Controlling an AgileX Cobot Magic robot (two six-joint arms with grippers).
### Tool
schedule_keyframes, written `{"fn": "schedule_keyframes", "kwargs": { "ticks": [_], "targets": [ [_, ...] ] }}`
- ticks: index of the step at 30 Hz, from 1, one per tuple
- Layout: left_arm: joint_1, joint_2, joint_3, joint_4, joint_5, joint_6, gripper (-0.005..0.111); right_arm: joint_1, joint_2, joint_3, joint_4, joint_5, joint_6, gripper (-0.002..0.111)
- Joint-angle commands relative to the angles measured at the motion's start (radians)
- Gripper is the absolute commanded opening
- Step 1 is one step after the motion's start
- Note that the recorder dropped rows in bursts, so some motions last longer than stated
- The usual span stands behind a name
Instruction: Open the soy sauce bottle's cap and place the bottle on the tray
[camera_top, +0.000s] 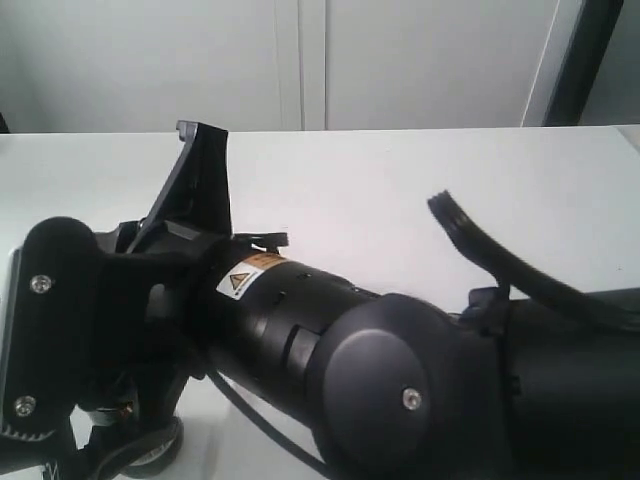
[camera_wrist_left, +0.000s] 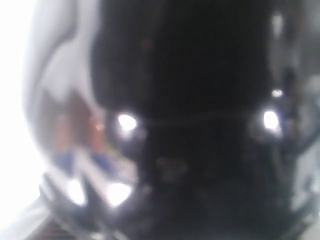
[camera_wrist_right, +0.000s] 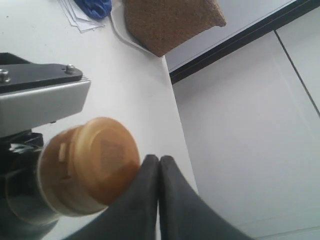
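My right wrist view shows the cap on the bottle neck, just beside my right fingers, which are pressed together at the cap's 4 o'clock. The left view is a dark blur; I cannot tell its fingers' state. Arms fill the exterior view over the white surface.
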Motion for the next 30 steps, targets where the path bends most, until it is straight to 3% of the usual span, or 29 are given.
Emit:
{"fn": "schedule_keyframes", "kwargs": {
  "ticks": [1,6,19,30],
  "targets": [
    [-0.004,0.003,0.006,0.035,0.028,-0.008,0.000,-0.020,-0.005,0.005,0.003,-0.029,-0.007,0.000],
    [-0.004,0.003,0.006,0.033,0.028,-0.008,0.000,-0.044,0.034,0.038,0.018,-0.024,-0.055,0.000],
    [-0.004,0.003,0.006,0.027,0.028,-0.008,0.000,0.028,0.050,0.036,-0.013,-0.132,-0.082,0.000],
    [-0.004,0.003,0.006,0.022,0.028,-0.012,0.000,0.074,0.050,-0.013,-0.007,-0.075,-0.074,0.000]
  ]
}}
